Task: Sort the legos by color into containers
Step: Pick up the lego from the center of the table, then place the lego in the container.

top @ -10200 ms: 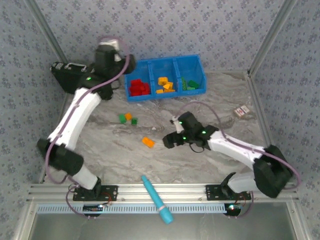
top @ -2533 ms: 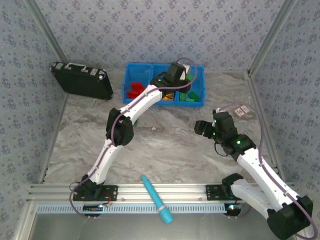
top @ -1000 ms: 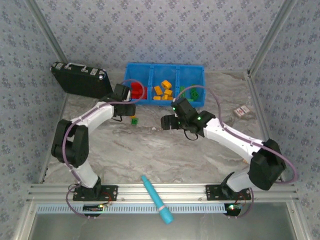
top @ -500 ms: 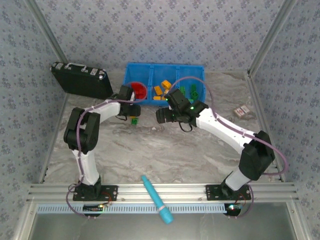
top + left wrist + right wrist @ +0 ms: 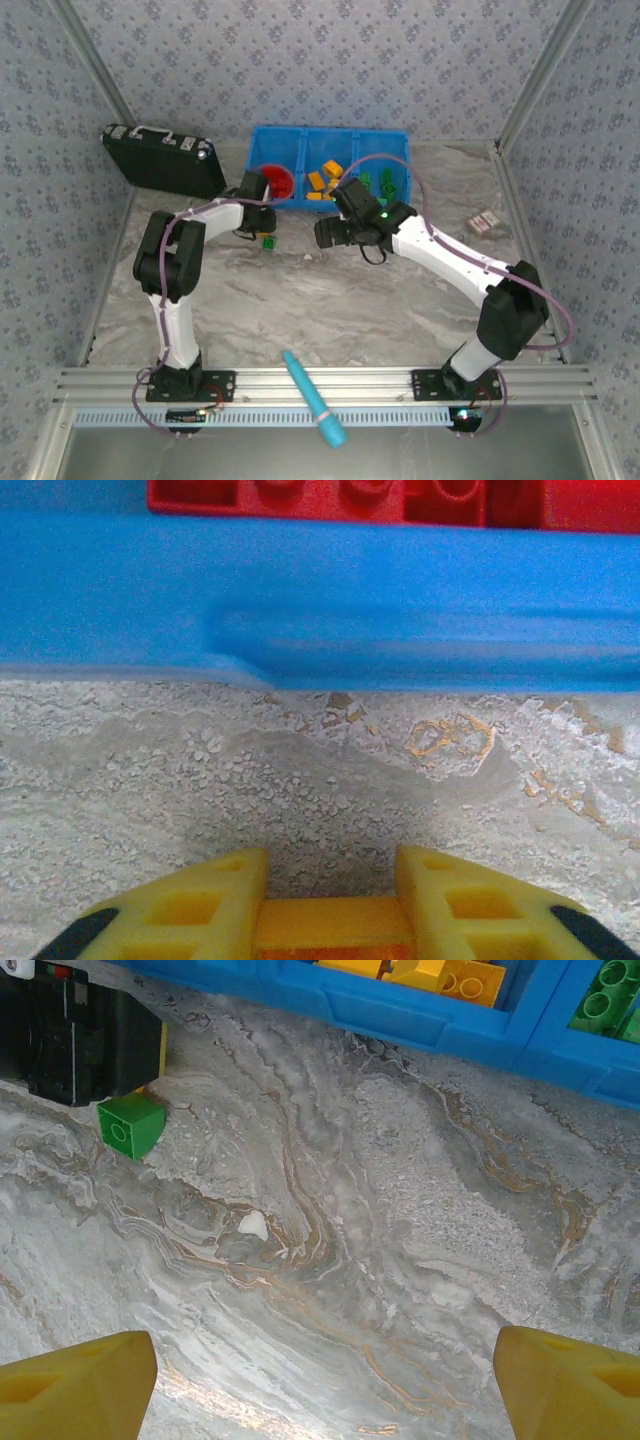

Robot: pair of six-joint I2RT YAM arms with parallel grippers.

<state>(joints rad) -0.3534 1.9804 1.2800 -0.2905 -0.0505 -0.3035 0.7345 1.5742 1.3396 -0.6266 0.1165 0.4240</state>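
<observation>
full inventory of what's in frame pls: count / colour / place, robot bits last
bin: 1, bright blue, three compartments, far side of the table
red legos: several, red, left compartment
orange-yellow legos: several, orange-yellow, middle compartment
green legos: several, green, right compartment
loose green lego: 1, green, on the table in front of the bin
orange lego: 1, orange, between the left gripper's fingers
black case: 1, black, far left
pen-like tool: 1, light blue, near edge
small flat item: 1, pale, right side; too small to identify
table: 1, grey marbled
left gripper: 1, closed on the orange lego, by the red compartment
right gripper: 1, open, empty, over bare table
</observation>
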